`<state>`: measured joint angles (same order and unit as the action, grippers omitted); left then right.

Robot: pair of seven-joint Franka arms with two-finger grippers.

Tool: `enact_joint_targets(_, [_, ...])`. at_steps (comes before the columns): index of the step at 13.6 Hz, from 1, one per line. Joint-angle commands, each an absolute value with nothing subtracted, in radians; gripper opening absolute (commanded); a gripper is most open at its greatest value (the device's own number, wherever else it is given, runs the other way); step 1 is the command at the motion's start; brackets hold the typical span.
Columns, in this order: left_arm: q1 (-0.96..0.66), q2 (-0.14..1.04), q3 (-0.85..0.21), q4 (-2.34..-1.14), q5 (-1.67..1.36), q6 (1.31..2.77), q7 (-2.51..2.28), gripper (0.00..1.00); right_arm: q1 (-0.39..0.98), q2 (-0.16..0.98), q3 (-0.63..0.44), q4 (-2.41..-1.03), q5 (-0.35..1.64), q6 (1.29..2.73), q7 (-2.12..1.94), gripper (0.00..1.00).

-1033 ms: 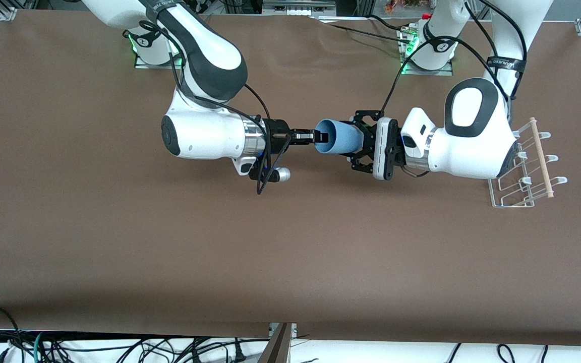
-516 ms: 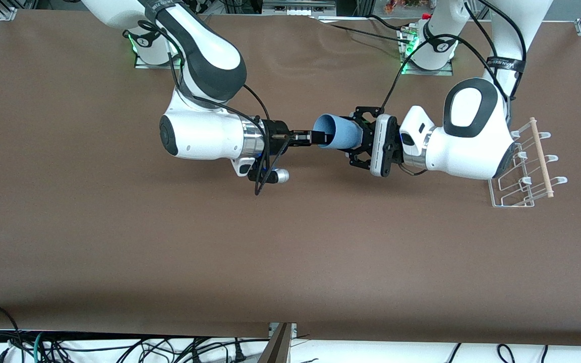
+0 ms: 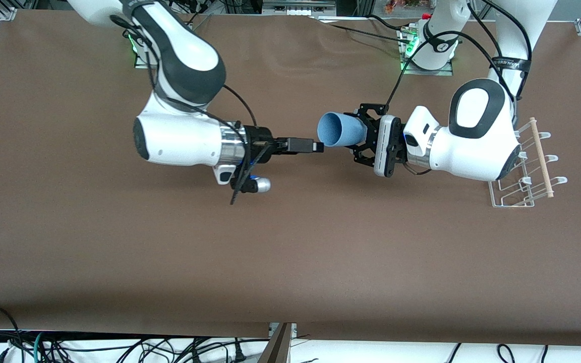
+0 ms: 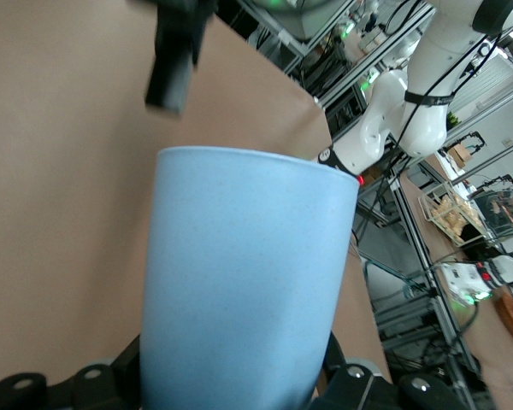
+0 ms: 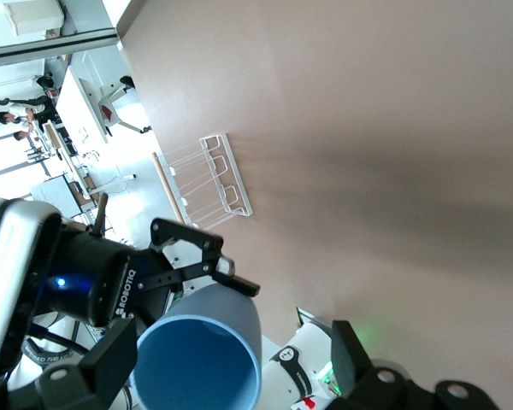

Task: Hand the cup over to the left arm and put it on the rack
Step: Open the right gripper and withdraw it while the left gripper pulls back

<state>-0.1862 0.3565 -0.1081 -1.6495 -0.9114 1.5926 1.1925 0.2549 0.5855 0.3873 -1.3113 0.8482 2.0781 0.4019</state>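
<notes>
both arms glossy white w/ black joint pads | black cables looped everywhere | green base lights | "ROBOTIQ" on left gripper (image 5: 167, 278)

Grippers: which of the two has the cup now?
The left gripper, on the arm based by the rack, is shut on the cup. The right gripper is clear of its rim, holding nothing.
</notes>
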Motion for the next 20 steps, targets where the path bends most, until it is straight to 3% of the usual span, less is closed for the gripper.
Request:
enact_joint_targets(1, [-0.184,0.341,-0.110,-1.571,-0.757,1.501,1.045,0.00,0.221,0.531,0.332,-1.318,0.844,1.985,0.397,1.00])
enact_joint_targets(6, [-0.186,0.341,-0.110,-1.545,-0.427,1.396,0.913,0.00,0.180,0.473,0.204,-1.325,0.726,1.801,0.393,1.00])
enact_joint_targets(10, [-0.201,0.345,-0.110,-1.534,-0.150,1.323,0.813,0.00,0.155,0.417,0.167,-1.353,0.505,1.763,0.390,1.00])
enact_joint_targets(15, [-0.302,0.380,-0.126,-1.543,0.311,1.088,0.669,0.00,0.132,0.367,0.094,-1.353,0.372,1.622,0.390,1.00])
enact_joint_targets(20, [-0.246,0.477,-0.114,-1.569,0.627,0.922,0.666,0.00,0.118,0.255,0.060,-1.354,0.025,1.571,0.393,1.00])
